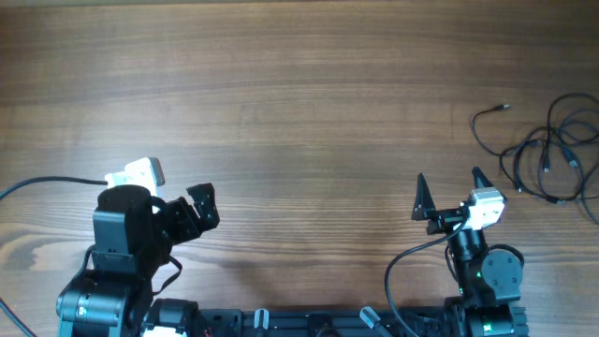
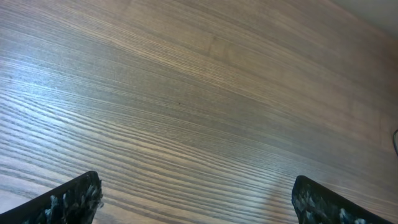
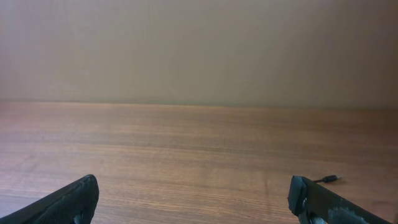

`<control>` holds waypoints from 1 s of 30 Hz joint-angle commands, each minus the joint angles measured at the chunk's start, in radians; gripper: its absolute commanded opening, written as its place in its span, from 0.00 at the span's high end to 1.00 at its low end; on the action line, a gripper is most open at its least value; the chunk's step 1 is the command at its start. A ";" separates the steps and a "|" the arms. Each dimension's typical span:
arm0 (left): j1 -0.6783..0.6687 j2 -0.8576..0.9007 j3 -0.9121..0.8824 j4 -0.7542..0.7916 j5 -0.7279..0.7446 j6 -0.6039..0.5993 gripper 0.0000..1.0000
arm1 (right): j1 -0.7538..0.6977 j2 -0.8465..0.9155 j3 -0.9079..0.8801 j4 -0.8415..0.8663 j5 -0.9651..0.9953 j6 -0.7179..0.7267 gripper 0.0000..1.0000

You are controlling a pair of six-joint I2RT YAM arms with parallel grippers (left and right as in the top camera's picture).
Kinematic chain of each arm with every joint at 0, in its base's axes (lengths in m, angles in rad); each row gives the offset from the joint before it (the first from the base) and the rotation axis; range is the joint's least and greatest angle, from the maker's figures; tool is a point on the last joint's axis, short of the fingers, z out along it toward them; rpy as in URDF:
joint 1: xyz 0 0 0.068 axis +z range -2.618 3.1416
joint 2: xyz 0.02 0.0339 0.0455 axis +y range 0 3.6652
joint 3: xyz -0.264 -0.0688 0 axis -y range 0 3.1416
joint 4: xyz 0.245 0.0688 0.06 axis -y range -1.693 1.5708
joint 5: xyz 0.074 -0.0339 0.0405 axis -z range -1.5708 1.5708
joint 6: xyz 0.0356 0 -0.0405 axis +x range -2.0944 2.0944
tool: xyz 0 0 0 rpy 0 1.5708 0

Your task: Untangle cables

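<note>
Currently the cables (image 1: 552, 150) lie ahead and right of the wide-open, empty right end effector (image 1: 449, 178).

We see a wooden desk (image 1: 281, 112), mid-brown, its grain running left to right across the whole overhead view. On it, at the right edge, lie the cables (image 1: 552, 150): thin dark wires in loose, overlapping loops, some of them running out of view to the right. One strand reaches out left of the heap and curls back to a small plug (image 1: 505, 107) on the far side. We make out two more tiny plug ends among the loops. In the right wrist view, one plug end with a short stretch of wire lies flat on the wood, low at the right.
</note>
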 commanded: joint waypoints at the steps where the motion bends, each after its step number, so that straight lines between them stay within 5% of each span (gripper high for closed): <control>1: -0.003 -0.001 -0.006 0.002 -0.014 0.020 0.00 | -0.006 -0.012 -0.001 0.016 -0.018 -0.023 0.00; 30: -0.003 -0.001 -0.006 0.002 -0.014 0.020 0.00 | -0.067 -0.012 -0.001 0.003 -0.057 -0.039 0.00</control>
